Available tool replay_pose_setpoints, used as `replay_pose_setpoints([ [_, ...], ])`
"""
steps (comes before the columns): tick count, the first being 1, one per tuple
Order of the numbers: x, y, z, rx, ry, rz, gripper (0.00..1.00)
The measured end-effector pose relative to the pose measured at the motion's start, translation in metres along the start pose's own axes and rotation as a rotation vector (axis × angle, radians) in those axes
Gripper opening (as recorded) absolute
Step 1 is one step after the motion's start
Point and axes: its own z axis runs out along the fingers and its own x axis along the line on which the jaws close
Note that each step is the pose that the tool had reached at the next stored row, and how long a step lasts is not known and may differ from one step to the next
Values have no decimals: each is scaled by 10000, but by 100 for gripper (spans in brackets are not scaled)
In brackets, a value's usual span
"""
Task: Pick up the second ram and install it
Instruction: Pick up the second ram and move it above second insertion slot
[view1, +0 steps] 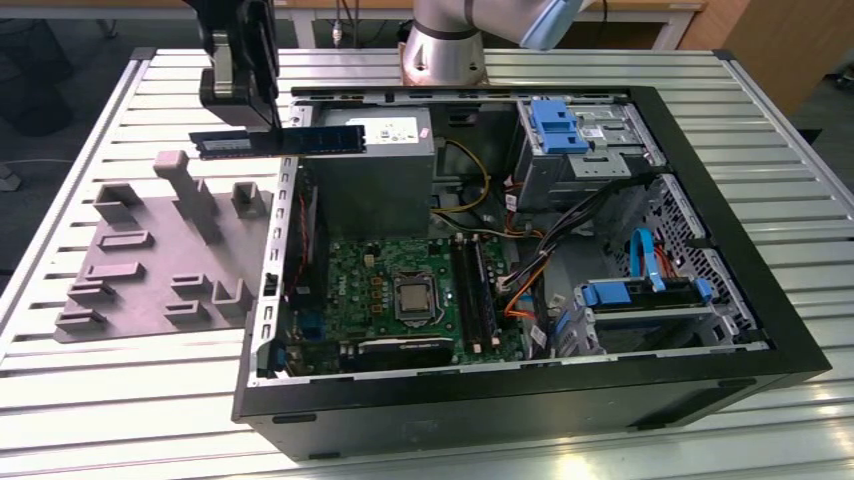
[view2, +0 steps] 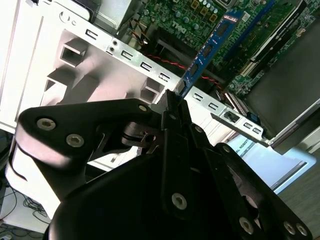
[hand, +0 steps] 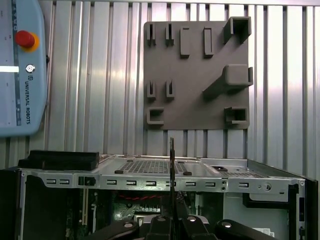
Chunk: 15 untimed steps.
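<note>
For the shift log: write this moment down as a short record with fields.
gripper: shut on the second ram
second ram: blue stick, held level in the air, gripped partway along its length
ram position: above the computer case wall on the exterior view's left, not in a slot
motherboard: green, lying flat inside the open case, below the ram
grey fixture plate: beside the case on the slatted table
task state: ram picked up, not yet installed
</note>
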Motion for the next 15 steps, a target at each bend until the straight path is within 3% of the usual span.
replay_pose_setpoints([
  [15,2,-119,-4,0,0,0,14],
])
